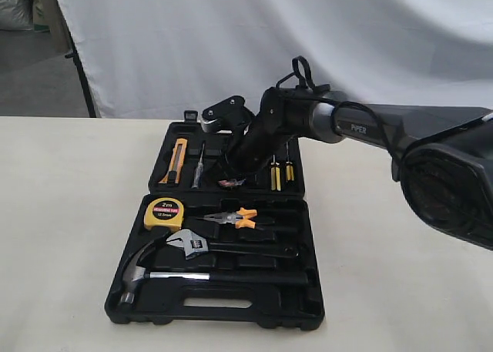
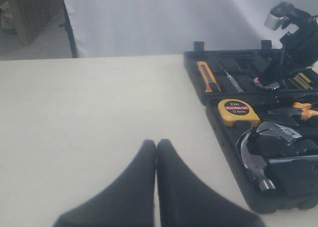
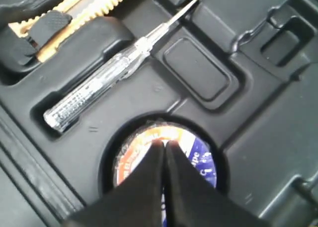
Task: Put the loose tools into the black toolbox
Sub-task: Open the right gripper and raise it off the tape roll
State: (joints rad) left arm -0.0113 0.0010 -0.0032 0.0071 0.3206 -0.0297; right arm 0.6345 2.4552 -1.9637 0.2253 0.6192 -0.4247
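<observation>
The black toolbox [image 1: 231,315] lies open on the table. The claw hammer [image 1: 135,279] and the adjustable wrench [image 1: 192,244] lie in recesses of its near half. The tape roll [image 3: 203,160], with a blue, white and orange label, lies flat in a round recess of the far half. My right gripper [image 3: 163,145] is shut, its tips together right over the roll's label with nothing between them. My left gripper [image 2: 156,143] is shut and empty over bare table, left of the toolbox [image 2: 268,202]. The left wrist view also shows the hammer [image 2: 256,167] and the wrench [image 2: 278,132].
A yellow tape measure [image 1: 163,212] and orange-handled pliers [image 1: 235,217] sit in the near half. An orange utility knife [image 1: 177,161], a clear tester screwdriver [image 3: 99,90] and yellow-striped screwdrivers [image 1: 276,173] fill the far half. A white backdrop hangs behind the table.
</observation>
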